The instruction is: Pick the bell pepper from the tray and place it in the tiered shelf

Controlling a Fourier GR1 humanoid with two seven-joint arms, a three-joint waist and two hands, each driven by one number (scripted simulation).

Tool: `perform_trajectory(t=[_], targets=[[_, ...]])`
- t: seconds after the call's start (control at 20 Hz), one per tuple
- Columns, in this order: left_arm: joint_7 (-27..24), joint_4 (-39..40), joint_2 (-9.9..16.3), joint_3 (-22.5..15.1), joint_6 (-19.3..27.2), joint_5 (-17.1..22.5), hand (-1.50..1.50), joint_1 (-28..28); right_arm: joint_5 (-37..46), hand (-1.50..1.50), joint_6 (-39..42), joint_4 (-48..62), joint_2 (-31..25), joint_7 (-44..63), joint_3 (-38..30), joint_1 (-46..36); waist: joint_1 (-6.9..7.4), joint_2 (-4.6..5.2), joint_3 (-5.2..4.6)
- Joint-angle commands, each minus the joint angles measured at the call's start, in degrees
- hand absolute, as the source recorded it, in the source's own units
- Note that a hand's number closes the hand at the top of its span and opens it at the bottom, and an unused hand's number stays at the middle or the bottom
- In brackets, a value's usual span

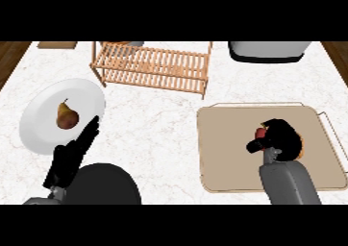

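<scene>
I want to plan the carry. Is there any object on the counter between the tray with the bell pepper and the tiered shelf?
Nothing visible does. The right hand is curled over the red bell pepper on the tray, and only bare counter lies between it and the tiered shelf. The plate with the pear sits far left.

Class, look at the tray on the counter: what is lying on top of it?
On the tray sits the right hand, curled over a red bell pepper. Only a small red part shows; the rest of the pepper is hidden beneath the hand.
</scene>
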Motion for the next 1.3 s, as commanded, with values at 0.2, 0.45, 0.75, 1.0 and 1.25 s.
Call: perform_trajectory(t=[0.2,0.45,0.75,1.0,1.25], targets=[[-1.0,1.8,-0.6,1.0,-0.5,-1.6,0.00,-0.9,-0.1,1.50,-3.2,6.6,1.2,2.8,0.9,-4.1,0.14,0.60,0.78],[-0.5,2.8,-3.3,0.8,1.2,-2.7,0.00,-2.1,5.5,1.50,-5.1,6.9,0.4,1.7,-0.8,-3.4,-0.14,0.56,0.77],[0.5,0.6,-1.1,1.9,-2.7,-0.5,0.00,-0.3,5.5,1.50,-3.4,-1.2,1.2,7.6,18.2,-2.6,0.73,0.34,0.75],[0.8,2.4,-0.9,3.3,-2.5,-0.2,0.00,-3.5,1.3,1.50,-2.0,-7.8,1.3,15.6,38.3,-5.1,0.99,0.26,0.72],[-0.9,2.3,-2.3,1.4,-1.3,-2.4,0.00,-1.0,6.6,1.50,0.1,-13.1,1.3,21.2,39.5,-12.1,0.35,0.09,0.63]])
